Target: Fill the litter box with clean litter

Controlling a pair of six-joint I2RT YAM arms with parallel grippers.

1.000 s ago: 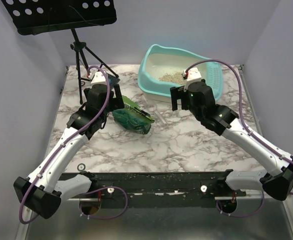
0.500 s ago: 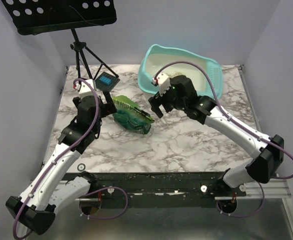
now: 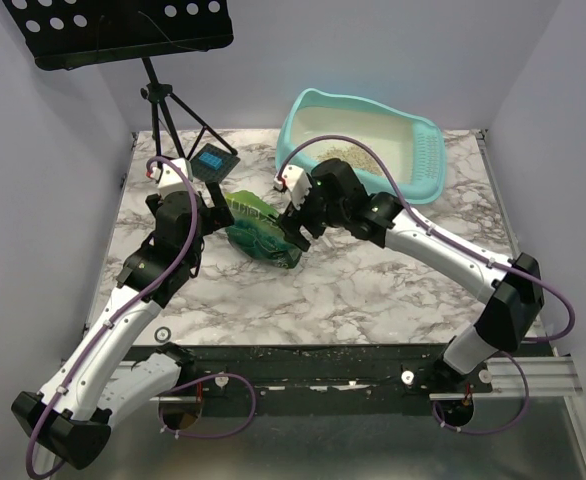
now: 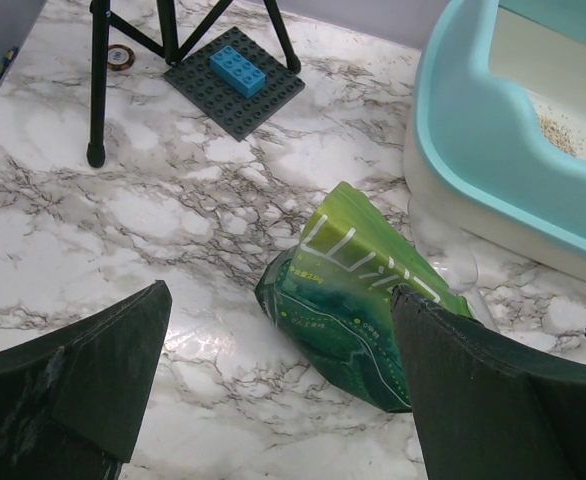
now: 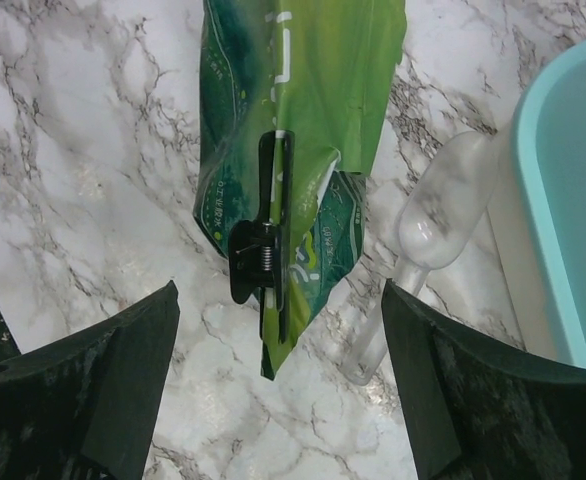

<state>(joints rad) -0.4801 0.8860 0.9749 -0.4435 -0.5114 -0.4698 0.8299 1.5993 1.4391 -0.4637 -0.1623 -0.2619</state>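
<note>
Look first to the right gripper (image 5: 278,300): spread wide, holding nothing, poised directly over the green foil bag (image 5: 293,100) and centred on the black binder clip (image 5: 263,250) pinching the bag's end nearer the wrist. Lengthwise away from the wrist for bag and clip alike, so crosswise to the fingers' closing line. Judged well set for a pinch across the clip's thin side.

Worth noting the clear plastic scoop (image 5: 423,250), just beside the bag on the side toward the litter box (image 5: 573,200), roughly parallel to the bag and partly under that side's finger. Could be struck or caught on a straight descent.

Turn then to the left gripper (image 4: 278,300): likewise open and empty, farther off on the bag's opposite side, looking across it toward the box. Clearly the less near of the two.

Beyond the bag, close to the right gripper, find the litter box, with only a small patch of clean litter (image 3: 348,155) on its off-white floor. Far from filled, by this reckoning.

Under the bag, a flat marble-pattern table (image 3: 373,290), probably slippery for foil. Behind the bag on the left arm's side, a grey building-brick plate (image 4: 273,95) bearing a blue brick (image 4: 238,70), and tripod legs (image 4: 98,80). Bare marble on the bag's near side.
</note>
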